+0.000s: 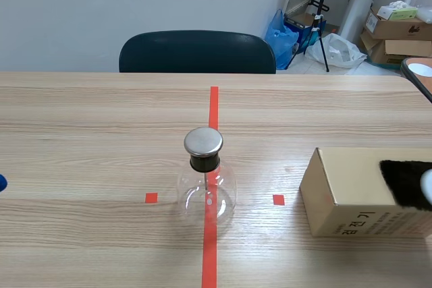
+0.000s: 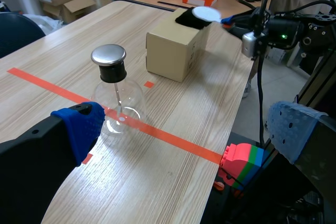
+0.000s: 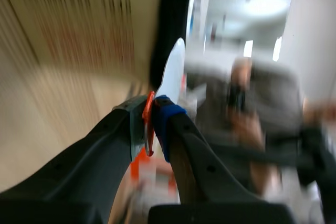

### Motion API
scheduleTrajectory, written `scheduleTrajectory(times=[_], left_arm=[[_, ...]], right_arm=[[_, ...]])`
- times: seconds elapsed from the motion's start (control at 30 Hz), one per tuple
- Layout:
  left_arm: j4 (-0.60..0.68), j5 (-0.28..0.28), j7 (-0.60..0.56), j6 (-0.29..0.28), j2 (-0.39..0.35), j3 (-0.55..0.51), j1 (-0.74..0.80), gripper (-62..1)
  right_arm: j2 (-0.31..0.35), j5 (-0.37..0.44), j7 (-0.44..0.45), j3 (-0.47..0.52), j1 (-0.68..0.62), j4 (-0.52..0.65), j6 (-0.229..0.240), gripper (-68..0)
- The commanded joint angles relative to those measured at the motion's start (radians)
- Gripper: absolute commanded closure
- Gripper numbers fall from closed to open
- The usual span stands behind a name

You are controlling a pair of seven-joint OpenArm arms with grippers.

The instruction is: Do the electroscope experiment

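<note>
Scene: electroscope flask (image 1: 206, 190) mid-table on the red tape. Cardboard box (image 1: 344, 193) to its right, apart, w/ black fur (image 1: 403, 181) on top; chair (image 1: 197, 52) at far edge.
Left wrist: left gripper (image 2: 184, 129) spread wide, flask ahead, bare wood betw. flask and box.
Right wrist: right gripper (image 3: 151, 114) pinching thin white disc (image 3: 172, 72); blurry.

1 flask electroscope (image 1: 206, 190), 1 cardboard box (image 1: 344, 193), 1 black cloth (image 1: 405, 181), 1 white disc (image 2: 206, 13) (poss. paddle)

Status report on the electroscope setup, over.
Left gripper open, empty. Right gripper shut on white disc, at black cloth on box. Electroscope flask upright mid-table, nothing in the way.
</note>
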Motion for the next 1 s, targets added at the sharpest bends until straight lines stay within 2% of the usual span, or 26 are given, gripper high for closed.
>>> scheduleTrajectory(times=[0.0,0.03,0.07,0.2,0.23,0.27,0.3,0.33,0.43,0.47,0.5,0.53,0.63,0.67,0.7,0.73,0.77,0.87,0.9,0.93,0.97], left_arm=[[0.006,-0.011,-0.007,-0.002,0.007,0.000,0.000,-62.3],[0.006,-0.011,-0.006,-0.001,0.007,0.000,0.000,-62.3],[0.006,-0.011,-0.006,-0.001,0.007,0.000,0.000,-62.3],[0.006,-0.011,-0.005,0.002,0.007,0.000,0.000,-62.3],[0.006,-0.011,-0.004,0.002,0.007,0.000,0.000,-62.3],[0.006,-0.011,-0.004,0.002,0.007,0.000,0.000,-62.3],[0.006,-0.011,-0.004,0.002,0.007,0.000,0.000,-62.3],[0.006,-0.011,-0.003,0.002,0.007,0.000,0.000,-62.3],[0.006,-0.011,-0.003,0.024,0.007,0.000,0.000,-62.3],[0.006,-0.014,-0.002,0.027,0.007,0.000,0.000,-62.3],[0.006,-0.019,0.003,0.027,0.007,0.000,0.000,-62.3],[0.006,-0.023,0.010,0.027,0.007,0.000,0.000,-62.3],[0.006,-0.035,0.023,0.027,0.007,0.000,0.000,-62.3],[0.005,-0.045,0.023,0.027,0.007,0.000,0.000,-62.3],[0.005,-0.054,0.023,0.027,0.007,0.000,0.000,-62.3],[0.004,-0.061,0.023,0.028,0.007,0.000,0.000,-62.3],[0.004,-0.069,0.023,0.028,0.007,0.000,0.000,-62.3],[0.004,-0.071,0.023,0.028,0.007,0.000,0.000,-62.3],[0.004,-0.071,0.022,0.028,0.007,0.000,0.000,-62.3],[0.004,-0.071,0.022,0.028,0.007,0.000,0.000,-62.3],[0.004,-0.071,0.022,0.028,0.007,0.000,0.000,-62.3]], right_arm=[[0.002,-0.004,-0.022,0.008,-0.003,0.018,-0.052,-1.8],[0.002,-0.004,-0.020,0.008,-0.003,0.018,-0.052,-1.8],[0.002,-0.005,0.019,0.008,-0.003,0.018,-0.052,-1.8],[0.010,0.004,0.383,0.008,-0.003,0.018,-0.052,-1.8],[0.009,0.005,0.439,0.008,-0.003,0.018,-0.052,-1.8],[0.006,0.005,0.456,0.008,-0.003,0.018,-0.052,-1.8],[0.003,0.005,0.436,0.008,-0.003,0.018,-0.052,-1.8],[-0.003,0.007,0.369,0.008,-0.003,0.018,-0.052,-1.8],[-0.015,-0.020,0.090,0.008,-0.003,0.018,-0.052,-1.8],[-0.013,-0.028,0.054,0.010,-0.003,0.018,-0.052,-1.8],[-0.012,-0.032,0.063,0.014,-0.003,0.018,-0.052,-1.8],[-0.012,-0.035,0.116,0.016,-0.003,0.018,-0.052,-1.8],[-0.004,-0.019,0.399,0.016,-0.003,0.020,-0.052,-1.8],[-0.002,-0.013,0.470,0.015,-0.003,0.022,-0.052,-1.8],[-0.002,-0.002,0.505,0.015,-0.003,0.022,-0.052,-1.8],[-0.005,0.004,0.499,0.015,-0.004,0.022,-0.052,-1.8],[-0.012,0.005,0.441,0.015,-0.005,0.022,-0.052,-1.8],[-0.029,-0.005,0.180,0.015,-0.006,0.022,-0.052,-1.8],[-0.029,-0.009,0.133,0.015,-0.006,0.022,-0.052,-1.8],[-0.026,-0.011,0.130,0.015,-0.006,0.022,-0.052,-1.8],[-0.022,-0.012,0.171,0.016,-0.006,0.022,-0.052,-1.8]])
